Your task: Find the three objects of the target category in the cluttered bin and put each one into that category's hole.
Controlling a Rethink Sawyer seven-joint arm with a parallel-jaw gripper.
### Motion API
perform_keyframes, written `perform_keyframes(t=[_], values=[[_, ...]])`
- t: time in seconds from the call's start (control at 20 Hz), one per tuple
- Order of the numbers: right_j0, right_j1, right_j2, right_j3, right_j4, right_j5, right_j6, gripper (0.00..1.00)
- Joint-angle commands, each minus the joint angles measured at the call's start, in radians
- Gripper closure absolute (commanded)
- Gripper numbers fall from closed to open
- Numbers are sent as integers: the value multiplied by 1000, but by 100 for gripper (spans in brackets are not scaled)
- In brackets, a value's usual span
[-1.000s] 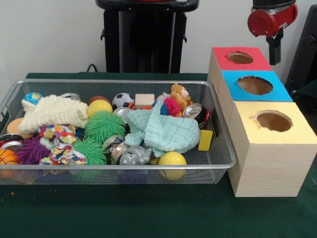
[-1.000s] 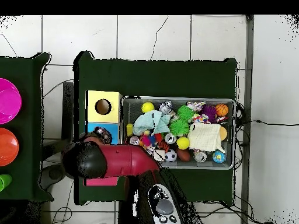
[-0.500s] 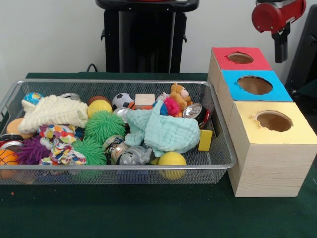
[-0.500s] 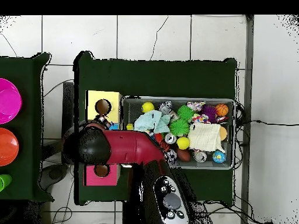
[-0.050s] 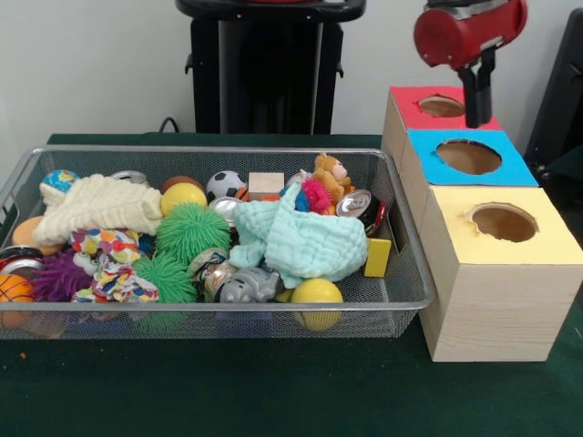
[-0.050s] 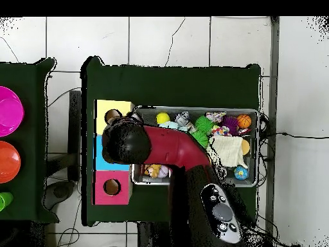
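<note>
A wire bin (image 5: 219,311) holds a jumble: a pale blue cloth (image 5: 305,241), a cream cloth (image 5: 96,205), green spiky balls (image 5: 191,232), yellow balls (image 5: 316,293), a soccer ball (image 5: 225,184), drink cans (image 5: 357,202), a wooden block (image 5: 266,183), a yellow block (image 5: 377,257) and an orange plush toy (image 5: 330,173). Right of the bin stand three boxes with round holes: red (image 5: 410,107), blue (image 5: 515,170), yellow (image 5: 547,248). My gripper (image 5: 475,120) hangs high over the bin side of the blue and yellow boxes, with nothing seen hanging from it. From overhead, the arm (image 6: 125,143) covers the blue box (image 6: 98,154) and the bin's near corner.
A black stand (image 5: 264,73) rises behind the bin. Green cloth (image 5: 273,382) covers the table in front. In the overhead view, pink and orange bowls (image 6: 8,110) sit on a second table at the left, and the bin's rim (image 6: 257,148) runs close to the table's right edge.
The gripper rose at the far right beside the red box, then swung left over the blue and yellow boxes. From overhead, the arm swept from the red box toward the bin.
</note>
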Motion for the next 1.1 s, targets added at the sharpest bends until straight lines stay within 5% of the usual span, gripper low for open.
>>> perform_keyframes(t=[0.05, 0.6, 1.1], values=[[-90, 60, 85, -96, -68, 179, -61, 100], [-313, 89, 175, -116, -178, 257, -200, 100], [-488, 148, 258, -214, -298, 412, -314, 100]])
